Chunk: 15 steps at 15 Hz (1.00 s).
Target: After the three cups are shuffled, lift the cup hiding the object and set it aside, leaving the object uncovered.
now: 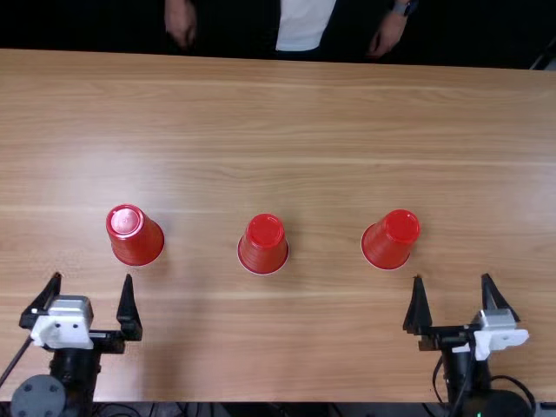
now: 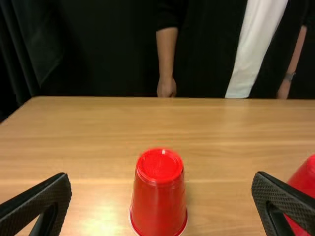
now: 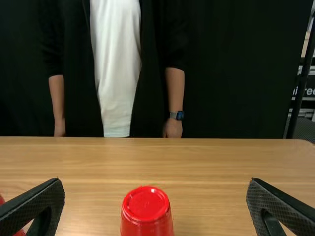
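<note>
Three red cups stand upside down in a row across the table's near half: the left cup (image 1: 135, 235), the middle cup (image 1: 263, 244) and the right cup (image 1: 391, 239). My left gripper (image 1: 91, 291) moves open, high above the table near the front edge, just short of the left cup (image 2: 158, 192), which stands between and beyond its fingers. My right gripper (image 1: 452, 294) is open as well, a little nearer than the right cup (image 3: 146, 211) and slightly to its right. The middle cup's side (image 2: 302, 184) peeks past one left finger. Whatever the cups hide is out of sight.
The wooden table (image 1: 278, 130) stretches bare behind the cups to its far edge. A person in dark clothes stands beyond that edge, hands hanging off the table.
</note>
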Motion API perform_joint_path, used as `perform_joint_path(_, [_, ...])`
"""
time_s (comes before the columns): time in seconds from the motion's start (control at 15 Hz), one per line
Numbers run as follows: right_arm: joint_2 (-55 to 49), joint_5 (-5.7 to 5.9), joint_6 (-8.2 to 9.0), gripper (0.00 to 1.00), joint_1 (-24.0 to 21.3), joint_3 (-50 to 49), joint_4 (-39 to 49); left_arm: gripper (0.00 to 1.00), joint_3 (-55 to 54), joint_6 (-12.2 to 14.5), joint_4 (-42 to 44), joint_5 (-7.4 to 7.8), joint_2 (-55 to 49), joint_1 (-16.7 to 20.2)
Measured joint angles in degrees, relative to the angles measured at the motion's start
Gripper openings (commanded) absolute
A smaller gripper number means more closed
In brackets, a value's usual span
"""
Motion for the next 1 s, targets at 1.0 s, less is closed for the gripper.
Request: perform_joint_path(1.0, [43.19,0.0,-5.33,1.0,-3.39,51.47,-52.98,1.0,60.46,-0.02,-59.39,-4.83,48.35,0.02])
